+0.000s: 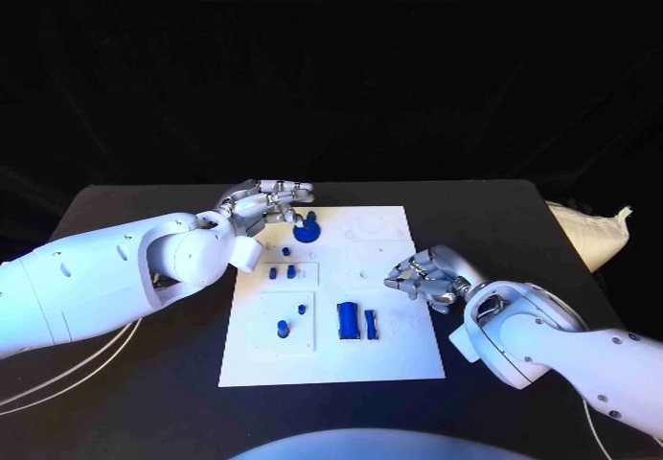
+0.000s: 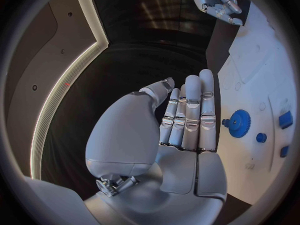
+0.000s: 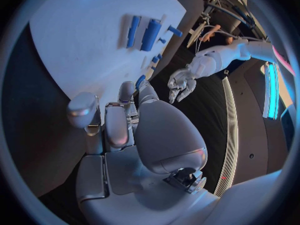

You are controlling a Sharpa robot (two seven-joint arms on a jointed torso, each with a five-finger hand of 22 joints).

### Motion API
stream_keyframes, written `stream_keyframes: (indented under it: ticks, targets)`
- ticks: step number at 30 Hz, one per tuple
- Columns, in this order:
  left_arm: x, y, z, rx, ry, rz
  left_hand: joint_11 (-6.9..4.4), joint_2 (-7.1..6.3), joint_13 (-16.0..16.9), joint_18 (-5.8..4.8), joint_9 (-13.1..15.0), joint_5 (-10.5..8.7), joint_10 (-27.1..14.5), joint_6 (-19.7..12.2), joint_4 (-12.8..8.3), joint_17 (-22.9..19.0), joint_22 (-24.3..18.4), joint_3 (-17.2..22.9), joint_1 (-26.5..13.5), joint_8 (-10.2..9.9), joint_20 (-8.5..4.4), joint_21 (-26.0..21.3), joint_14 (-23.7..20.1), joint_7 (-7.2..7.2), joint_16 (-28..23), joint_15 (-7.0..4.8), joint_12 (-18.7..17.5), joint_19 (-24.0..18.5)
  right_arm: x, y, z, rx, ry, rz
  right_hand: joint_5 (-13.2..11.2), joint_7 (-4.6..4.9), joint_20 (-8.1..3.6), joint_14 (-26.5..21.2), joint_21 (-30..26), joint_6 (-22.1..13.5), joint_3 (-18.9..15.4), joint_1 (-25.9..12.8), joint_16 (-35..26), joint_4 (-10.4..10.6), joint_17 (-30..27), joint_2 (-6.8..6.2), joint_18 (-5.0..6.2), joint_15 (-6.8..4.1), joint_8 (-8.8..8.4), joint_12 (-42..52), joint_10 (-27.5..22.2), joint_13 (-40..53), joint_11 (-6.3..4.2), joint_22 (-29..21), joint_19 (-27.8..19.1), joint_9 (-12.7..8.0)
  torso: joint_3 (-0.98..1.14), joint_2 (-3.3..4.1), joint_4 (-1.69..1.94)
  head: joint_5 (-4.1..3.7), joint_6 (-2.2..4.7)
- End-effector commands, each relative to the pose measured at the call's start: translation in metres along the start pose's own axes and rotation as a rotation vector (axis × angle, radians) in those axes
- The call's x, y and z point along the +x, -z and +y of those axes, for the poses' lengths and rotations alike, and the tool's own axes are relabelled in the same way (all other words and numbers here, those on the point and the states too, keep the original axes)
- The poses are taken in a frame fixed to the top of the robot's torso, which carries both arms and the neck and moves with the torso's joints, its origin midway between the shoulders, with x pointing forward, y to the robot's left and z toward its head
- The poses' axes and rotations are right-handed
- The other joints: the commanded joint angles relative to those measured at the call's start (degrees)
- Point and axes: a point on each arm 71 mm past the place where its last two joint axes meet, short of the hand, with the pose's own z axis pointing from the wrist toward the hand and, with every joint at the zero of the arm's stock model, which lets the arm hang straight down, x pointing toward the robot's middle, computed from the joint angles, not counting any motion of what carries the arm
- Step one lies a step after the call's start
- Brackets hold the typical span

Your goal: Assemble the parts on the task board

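A white task board (image 1: 391, 359) lies in the middle of a black worktop (image 1: 125, 412). A blue gear (image 1: 307, 230) sits near its far left corner, with small blue pegs (image 1: 284, 329) and two blue bars (image 1: 358, 321) nearer. The left robot hand (image 1: 262, 205) hovers beside the gear, fingers straight, holding nothing. The right robot hand (image 1: 422, 277) is over the board's right edge, fingers curled, grasp unclear.
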Motion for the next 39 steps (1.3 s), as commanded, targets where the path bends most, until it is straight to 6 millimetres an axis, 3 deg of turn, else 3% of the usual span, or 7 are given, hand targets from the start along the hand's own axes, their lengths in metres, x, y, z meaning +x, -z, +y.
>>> stream_keyframes:
  ticks: [1,20,21,24,26,27,39]
  targets:
    - [-0.004,0.000,0.003,0.020,0.002,-0.023,0.25,0.10,-0.04,0.46,-0.08,0.23,-0.66,-0.38,-0.02,-1.07,-0.72,-0.52,-0.81,0.47,0.31,-1.74,-3.81,0.10,-1.56,0.45,0.78,-2.96,-0.013,-0.015,-0.005,-0.065,-0.375,-0.058,-1.46,0.91,0.56,-2.73,-9.70,-1.14,0.78,3.03,-10.08,-1.59,-9.93,0.16,2.73,0.82,-1.15,-5.35,-2.21,-5.26,0.76,-11.53,-4.77,-0.63,-0.27,-1.11,-1.39,0.54,1.58]
    - [-0.037,-0.004,0.028,0.095,-0.012,-0.204,1.13,0.51,-0.65,0.62,-0.57,0.25,1.23,1.39,1.28,-18.12,-16.41,0.66,-1.85,-0.86,5.52,-20.63,-10.04,-0.62,-32.88,4.45,-4.52,-15.29,-0.047,-0.075,-0.023,-0.215,-0.659,-0.151,-2.94,3.69,6.50,-15.64,-46.12,-1.43,4.84,8.03,-60.15,-2.73,-45.44,0.21,3.70,6.95,-2.87,-28.23,-1.54,-41.96,5.07,-39.26,-13.41,-11.04,0.38,-4.08,-1.05,1.05,5.88]
    - [-0.034,-0.005,0.030,0.035,-0.012,-0.171,-1.47,2.57,-4.16,-2.94,-4.58,-2.32,-16.69,-15.91,0.12,-20.39,-24.87,-7.54,-24.68,-3.38,1.25,-24.57,-26.49,-3.98,-38.99,2.36,-7.90,-29.29,-0.046,-0.074,-0.029,-0.129,-0.595,-0.181,-5.96,0.62,3.59,-35.91,-51.35,-18.46,8.63,-18.66,-62.76,-4.69,-51.23,-3.97,0.36,3.24,-6.39,-31.99,-21.33,-45.17,2.91,-42.87,-31.82,-14.84,-0.05,-3.93,-1.32,0.85,5.47]
    - [-0.033,-0.005,0.030,0.037,-0.015,-0.175,-1.85,2.86,-4.16,-2.94,-4.58,-2.50,-19.17,-18.34,0.12,-20.96,-26.56,-8.58,-28.48,-3.92,0.80,-25.45,-28.70,-4.43,-40.52,2.06,-8.76,-31.40,-0.046,-0.073,-0.027,-0.131,-0.599,-0.186,-6.49,0.41,3.44,-39.21,-52.72,-21.20,8.63,-22.50,-63.76,-4.94,-52.55,-3.97,0.37,3.24,-6.39,-31.99,-24.30,-46.16,2.85,-43.81,-34.70,-15.65,0.01,-4.06,-1.06,0.70,5.65]
    - [-0.030,-0.005,0.031,0.043,-0.021,-0.185,-2.35,3.26,-4.16,-3.07,-4.58,-2.99,-22.61,-21.65,0.12,-21.42,-28.21,-10.12,-32.97,-4.42,0.05,-26.22,-31.87,-5.05,-41.77,1.68,-9.45,-34.12,-0.046,-0.072,-0.024,-0.135,-0.609,-0.198,-7.10,-0.18,2.88,-43.15,-53.80,-24.54,8.63,-27.71,-64.35,-9.17,-53.72,-3.97,-0.20,3.24,-6.39,-31.99,-28.15,-46.85,-1.40,-44.55,-38.27,-16.40,0.17,-4.36,-0.45,0.36,6.08]
    - [-0.029,-0.005,0.031,0.046,-0.025,-0.190,-2.53,7.40,-4.16,-3.59,-4.58,-3.16,-24.05,-23.08,0.12,-21.61,-28.90,-10.78,-34.85,-4.63,-0.29,-26.56,-33.22,-5.34,-42.26,-2.45,-9.72,-35.26,-0.046,-0.071,-0.022,-0.138,-0.615,-0.204,-7.37,-0.43,2.64,-44.81,-54.23,-25.95,8.63,-29.89,-64.58,-9.17,-54.21,-3.97,-0.59,3.24,-6.39,-31.99,-29.76,-47.11,-1.40,-44.86,-39.77,-16.73,0.26,-4.54,-0.10,0.17,6.32]
    - [0.012,-0.003,0.033,0.132,-0.123,-0.320,-7.52,7.40,-4.16,-5.42,-4.58,-7.72,-37.38,-35.85,0.12,-25.98,-35.19,-16.73,-52.06,-9.45,-3.32,-29.48,-45.50,-11.63,-46.86,-2.45,-16.21,-45.81,-0.044,-0.051,0.008,-0.141,-0.700,-0.331,-13.33,-6.09,-2.78,-59.94,-58.19,-38.73,8.63,-49.73,-69.86,-9.17,-58.58,-3.97,-2.41,3.24,-6.39,-31.99,-44.53,-53.47,-1.40,-47.60,-53.43,-19.59,1.74,-7.41,5.58,-2.98,10.35]
